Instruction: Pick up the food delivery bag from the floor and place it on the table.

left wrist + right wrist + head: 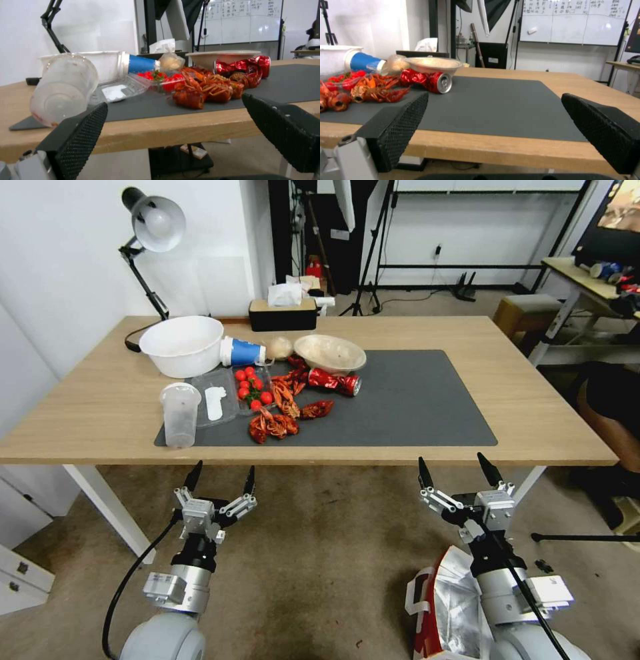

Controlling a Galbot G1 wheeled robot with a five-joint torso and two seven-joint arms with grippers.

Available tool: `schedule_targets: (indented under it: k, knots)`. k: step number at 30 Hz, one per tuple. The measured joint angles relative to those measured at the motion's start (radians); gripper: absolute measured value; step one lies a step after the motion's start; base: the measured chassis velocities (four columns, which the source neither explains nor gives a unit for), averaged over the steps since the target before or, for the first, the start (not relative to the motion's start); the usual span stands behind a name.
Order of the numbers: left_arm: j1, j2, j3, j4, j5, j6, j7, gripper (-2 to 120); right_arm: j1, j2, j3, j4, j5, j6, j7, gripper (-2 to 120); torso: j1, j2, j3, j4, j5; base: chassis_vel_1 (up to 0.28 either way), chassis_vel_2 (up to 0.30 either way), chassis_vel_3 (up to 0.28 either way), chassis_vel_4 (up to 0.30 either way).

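The food delivery bag point(445, 607), red and white with silver foil lining, stands on the floor point(320, 560) at the lower right of the head view, partly hidden behind my right arm. The table point(540, 400), light wood with a dark grey mat point(413, 400), lies straight ahead. My left gripper point(224, 477) point(175, 101) is open and held up just before the table's front edge, holding nothing. My right gripper point(453, 468) point(495, 96) is also open and empty, raised above the bag in front of the table edge.
On the mat's left half lie red crayfish point(283, 410), a crushed red can point(333, 381), tomatoes point(252, 385), a clear cup point(180, 413), bowls point(181, 345) and a blue cup point(241, 352). A lamp point(152, 227) and tissue box point(283, 313) stand at the back. White table legs point(110, 510) flank the floor space.
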Motion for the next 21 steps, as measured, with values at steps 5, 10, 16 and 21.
schedule_targets:
  k: [5, 10, 16, 21]
  knots:
    - [0.001, -0.001, 0.001, -0.005, -0.018, 0.007, 0.011, 100, 0.001, 0.000, 0.001, -0.005, 0.000, 0.001, 0.001, 100, -0.008, -0.019, -0.011, 0.0000, 0.0000, 0.000, 0.000, 0.000, 0.000]
    - [0.001, -0.002, 0.000, -0.008, -0.015, 0.015, 0.019, 100, 0.002, 0.002, 0.001, -0.009, 0.005, 0.006, 0.002, 100, -0.019, -0.045, -0.026, 0.0000, 0.0000, 0.000, 0.000, 0.000, 0.000]
    - [0.004, -0.002, 0.001, -0.008, -0.014, 0.015, 0.024, 100, 0.002, 0.003, 0.001, -0.012, 0.009, 0.016, 0.002, 100, -0.032, -0.076, -0.043, 0.0000, 0.0000, 0.000, 0.000, 0.000, 0.000]
    - [0.006, -0.003, 0.000, -0.008, 0.000, 0.009, 0.020, 100, 0.000, 0.003, 0.001, -0.013, 0.010, 0.018, 0.002, 100, -0.043, -0.101, -0.058, 0.0000, 0.0000, 0.000, 0.000, 0.000, 0.000]
